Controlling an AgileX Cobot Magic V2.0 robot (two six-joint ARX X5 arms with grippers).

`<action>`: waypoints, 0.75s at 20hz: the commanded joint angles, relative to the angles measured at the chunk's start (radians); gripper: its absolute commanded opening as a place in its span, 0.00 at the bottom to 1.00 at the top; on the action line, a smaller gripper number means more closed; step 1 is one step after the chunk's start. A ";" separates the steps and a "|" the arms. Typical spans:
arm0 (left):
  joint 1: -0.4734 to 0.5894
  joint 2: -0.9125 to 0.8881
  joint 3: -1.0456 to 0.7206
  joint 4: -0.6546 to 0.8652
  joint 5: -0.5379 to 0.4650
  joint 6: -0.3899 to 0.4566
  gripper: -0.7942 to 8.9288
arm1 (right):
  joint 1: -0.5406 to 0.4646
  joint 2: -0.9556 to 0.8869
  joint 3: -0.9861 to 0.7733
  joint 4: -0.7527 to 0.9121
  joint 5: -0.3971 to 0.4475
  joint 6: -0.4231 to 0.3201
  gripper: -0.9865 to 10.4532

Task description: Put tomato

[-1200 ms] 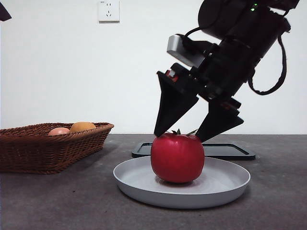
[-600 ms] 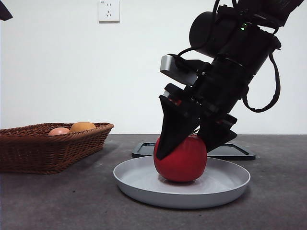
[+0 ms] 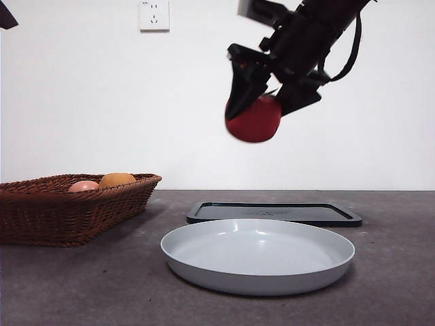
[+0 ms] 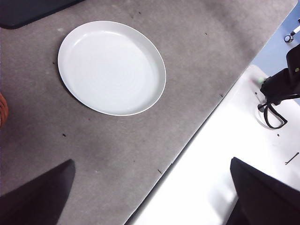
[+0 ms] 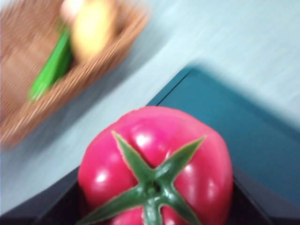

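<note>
Two black jaws of the right gripper [image 3: 262, 107] clamp the tomato [image 3: 253, 120] high in the upper middle of the frame, well above the white plate [image 3: 258, 261]. Left gripper [image 4: 150, 197] hangs spread wide, holding nothing. No lettering is readable on the wall socket [image 3: 153, 15].

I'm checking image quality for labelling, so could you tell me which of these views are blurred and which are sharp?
Right wrist view: heavy motion blur smears the basket, while the tomato is only soft. Front view: the lifted tomato and right gripper are slightly blurred; the white plate and basket are crisp. Left wrist view: sharp, evenly lit plate.
</note>
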 commanded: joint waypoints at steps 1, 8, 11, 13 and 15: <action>-0.005 0.006 0.020 0.008 0.005 0.011 0.62 | -0.036 0.089 0.074 0.016 0.003 -0.004 0.18; -0.004 0.006 0.020 0.008 0.005 0.008 0.62 | -0.120 0.373 0.277 0.002 0.003 -0.004 0.18; -0.004 0.006 0.020 0.008 0.005 0.008 0.62 | -0.131 0.439 0.307 0.001 0.003 -0.004 0.18; -0.004 0.006 0.020 0.008 0.005 0.008 0.62 | -0.136 0.466 0.309 0.005 0.003 -0.005 0.18; -0.005 0.006 0.020 0.007 0.005 0.006 0.62 | -0.141 0.489 0.309 0.000 0.003 -0.005 0.18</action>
